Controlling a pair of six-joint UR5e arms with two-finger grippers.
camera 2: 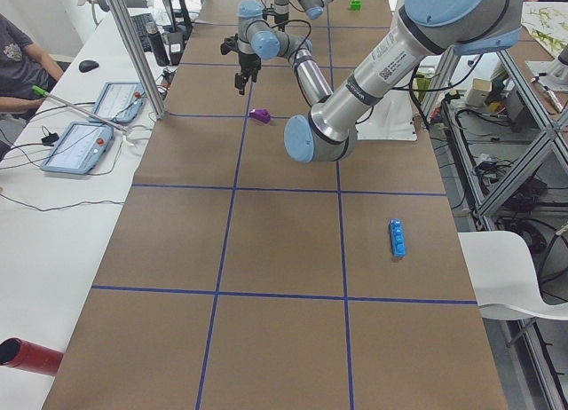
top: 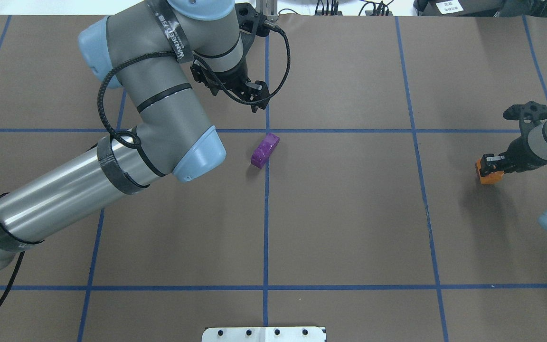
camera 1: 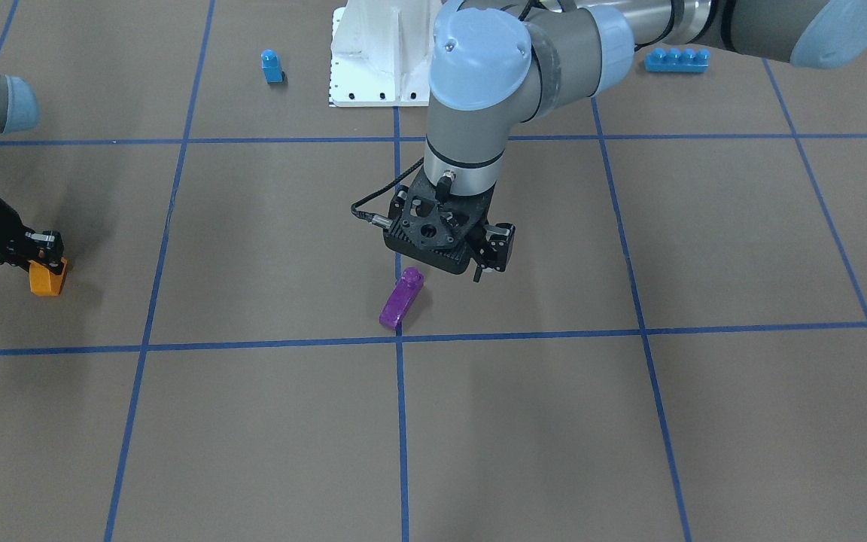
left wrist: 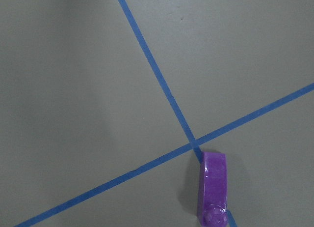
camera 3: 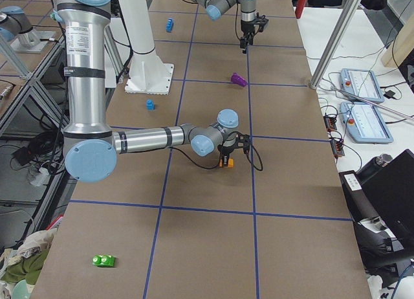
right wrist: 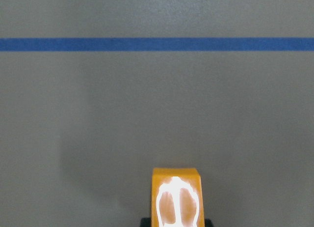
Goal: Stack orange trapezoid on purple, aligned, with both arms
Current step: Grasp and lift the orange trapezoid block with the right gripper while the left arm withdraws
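Observation:
The purple brick point(camera 1: 401, 299) lies on the brown table beside a blue tape crossing, stud end toward the robot base. It also shows in the overhead view point(top: 264, 150) and at the bottom of the left wrist view point(left wrist: 214, 192). My left gripper point(camera 1: 490, 260) hangs in the air close to it, apart from it, and looks open and empty. My right gripper point(camera 1: 46, 260) is shut on the orange trapezoid point(camera 1: 47, 278) far off on the robot's right side, at or just above the table. The trapezoid also shows in the right wrist view point(right wrist: 175, 197) and the overhead view point(top: 489, 172).
A small blue single-stud brick point(camera 1: 272, 66) and a long blue four-stud brick point(camera 1: 676, 59) lie near the white base pedestal point(camera 1: 381, 53). A green brick point(camera 3: 103, 261) lies at the table's right end. Tablets and an operator point(camera 2: 18, 59) are beside the table.

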